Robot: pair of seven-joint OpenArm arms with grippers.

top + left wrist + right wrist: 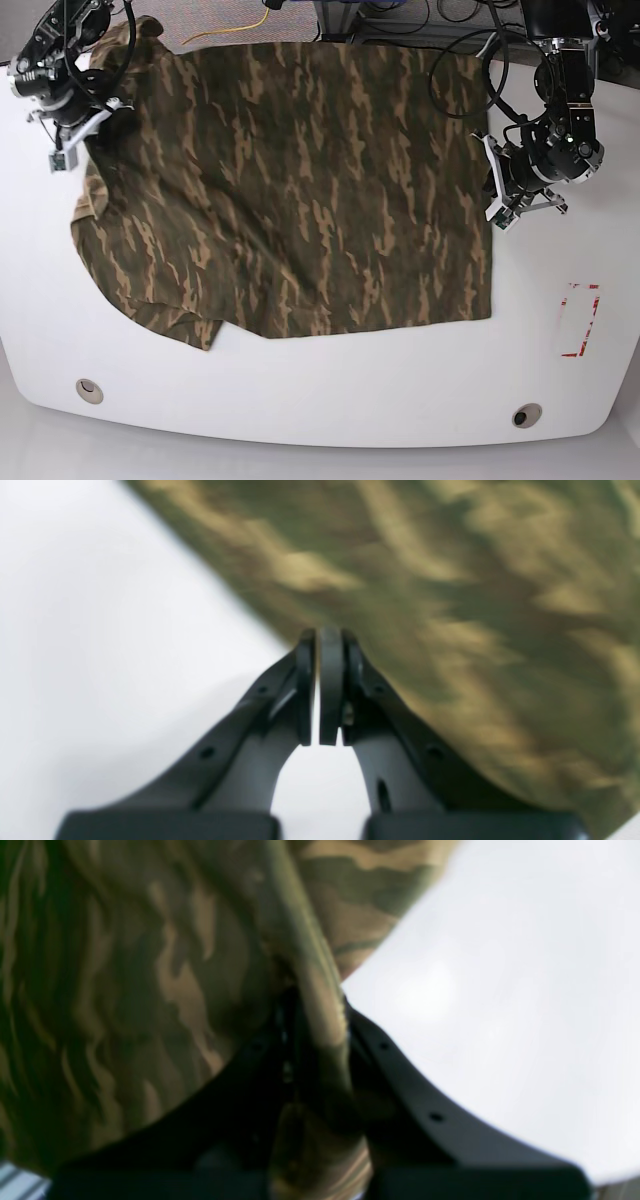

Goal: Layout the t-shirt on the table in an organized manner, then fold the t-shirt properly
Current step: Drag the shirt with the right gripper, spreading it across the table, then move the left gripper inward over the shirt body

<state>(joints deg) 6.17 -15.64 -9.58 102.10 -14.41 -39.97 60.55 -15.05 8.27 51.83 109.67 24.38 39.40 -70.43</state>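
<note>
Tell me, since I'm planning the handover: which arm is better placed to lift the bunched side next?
Right, I'd judge: its jaws are shut on the camouflage t-shirt at that side. The left arm's jaws are shut, empty, by the opposite edge.

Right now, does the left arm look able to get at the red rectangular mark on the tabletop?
Probably yes: the left tool is shut and holds nothing, and only bare tabletop seems to lie between it and the red mark.
</note>
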